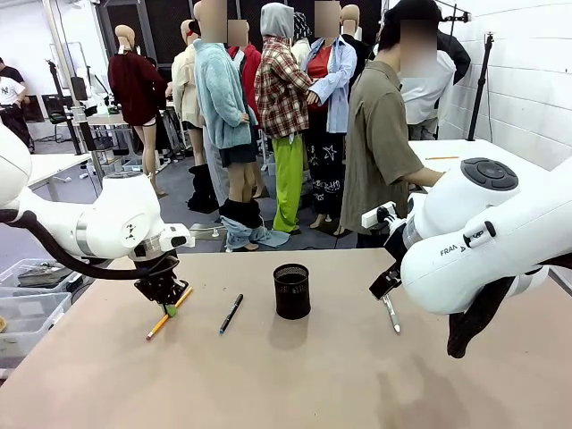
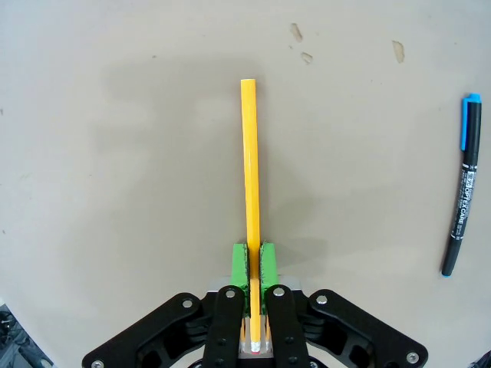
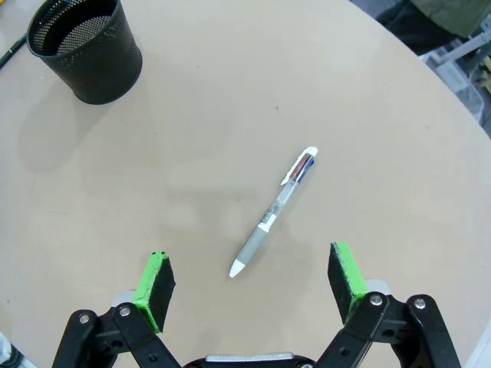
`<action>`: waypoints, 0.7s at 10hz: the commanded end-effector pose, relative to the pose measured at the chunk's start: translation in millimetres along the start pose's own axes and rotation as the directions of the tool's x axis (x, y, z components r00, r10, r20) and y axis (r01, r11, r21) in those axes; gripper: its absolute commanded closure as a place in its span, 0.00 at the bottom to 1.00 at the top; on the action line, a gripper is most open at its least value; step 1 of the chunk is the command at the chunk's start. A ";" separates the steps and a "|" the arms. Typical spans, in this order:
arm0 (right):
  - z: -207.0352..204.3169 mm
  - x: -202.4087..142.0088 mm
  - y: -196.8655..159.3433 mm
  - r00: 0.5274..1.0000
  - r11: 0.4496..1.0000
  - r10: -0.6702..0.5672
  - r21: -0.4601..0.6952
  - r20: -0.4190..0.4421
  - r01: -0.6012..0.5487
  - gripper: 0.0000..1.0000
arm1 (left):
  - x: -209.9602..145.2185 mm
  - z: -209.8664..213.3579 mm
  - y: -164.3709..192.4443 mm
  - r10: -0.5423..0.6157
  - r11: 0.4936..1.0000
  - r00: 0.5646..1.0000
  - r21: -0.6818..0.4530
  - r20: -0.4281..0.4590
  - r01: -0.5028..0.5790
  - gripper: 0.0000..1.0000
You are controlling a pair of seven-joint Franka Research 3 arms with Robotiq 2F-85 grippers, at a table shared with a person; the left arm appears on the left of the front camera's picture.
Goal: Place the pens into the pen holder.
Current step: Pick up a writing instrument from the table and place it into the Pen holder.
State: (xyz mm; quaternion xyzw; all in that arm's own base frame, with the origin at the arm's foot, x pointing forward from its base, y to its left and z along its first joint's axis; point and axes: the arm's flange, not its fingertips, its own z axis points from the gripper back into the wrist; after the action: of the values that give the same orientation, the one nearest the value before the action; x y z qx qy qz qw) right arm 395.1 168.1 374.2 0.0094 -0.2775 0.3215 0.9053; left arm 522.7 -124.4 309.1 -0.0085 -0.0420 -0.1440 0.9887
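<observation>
**Left claw pinches the yellow pen**

The left claw point(image 1: 168, 302) point(image 2: 254, 253) points down at the table point(image 1: 357, 384). Its green pads are closed on the yellow pen point(image 1: 158, 327) point(image 2: 250, 153), which lies on the table. The black pen point(image 1: 231, 314) point(image 2: 462, 195) lies near it.

The right claw point(image 3: 249, 261) hangs wide open over the grey pen point(image 1: 391, 315) point(image 3: 275, 213), holding nothing.

The cup point(image 1: 291, 291) point(image 3: 86, 47) stands upright between the black pen and the grey pen. All three pens lie outside it.
</observation>
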 end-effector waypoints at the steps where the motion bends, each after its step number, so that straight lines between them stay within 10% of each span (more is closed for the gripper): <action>1: -0.3 -0.3 0.2 1.000 1.000 0.000 0.001 -0.001 0.000 0.00 | -5.0 1.1 -9.6 -0.026 1.000 0.999 0.015 -0.028 0.026 1.00; 5: -0.3 -0.3 0.2 1.000 1.000 0.000 0.001 -0.001 0.000 0.00 | -22.8 60.3 -3.3 -0.217 0.960 0.954 -0.135 0.205 0.247 1.00; 7: -0.3 -0.3 0.2 1.000 1.000 0.000 0.001 -0.001 0.000 0.00 | -20.6 83.5 -3.2 -0.347 0.879 0.840 -0.169 0.416 0.447 1.00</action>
State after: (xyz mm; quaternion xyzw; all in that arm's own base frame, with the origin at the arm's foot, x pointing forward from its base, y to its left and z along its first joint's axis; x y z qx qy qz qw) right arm 395.2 168.0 374.2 0.0094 -0.2774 0.3214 0.9054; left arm 503.9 -133.3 397.6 -0.0991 -0.1799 -0.2923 0.9340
